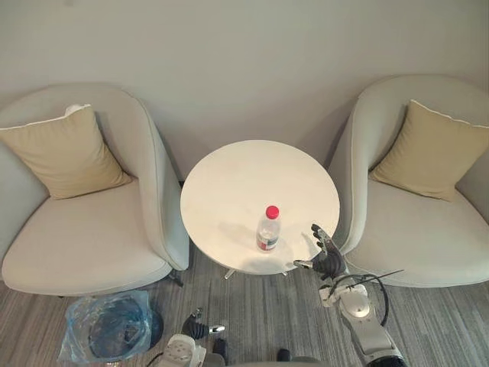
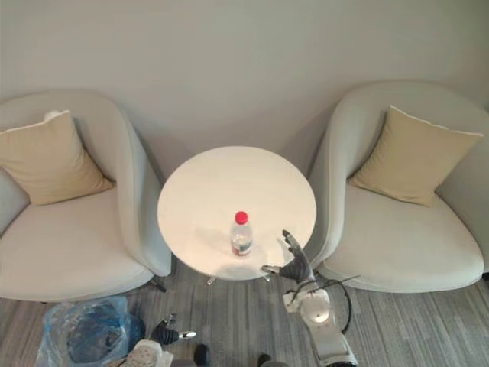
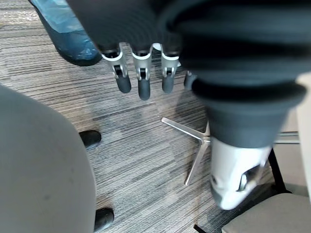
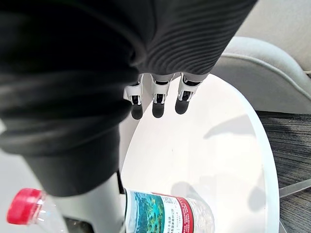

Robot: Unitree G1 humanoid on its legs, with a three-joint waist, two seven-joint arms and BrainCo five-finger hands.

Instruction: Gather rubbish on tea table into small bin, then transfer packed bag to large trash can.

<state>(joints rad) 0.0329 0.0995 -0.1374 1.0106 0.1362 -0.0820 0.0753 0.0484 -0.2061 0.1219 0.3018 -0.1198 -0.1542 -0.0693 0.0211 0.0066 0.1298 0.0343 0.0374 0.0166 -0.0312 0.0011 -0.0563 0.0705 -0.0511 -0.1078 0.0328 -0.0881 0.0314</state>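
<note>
On the table (image 1: pixel 244 172), bottle (image 1: pixel 267 229) stands left of right fingers (image 1: pixel 319 236).

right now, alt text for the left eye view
A red-capped plastic bottle stands upright on a round white table between two armchairs, the right hand open beside it. A blue-bagged bin sits by the left armchair.

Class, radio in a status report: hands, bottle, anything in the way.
Right hand open, beside bottle, not touching. Left hand open, low over floor. Bottle upright on table, nothing between.
</note>
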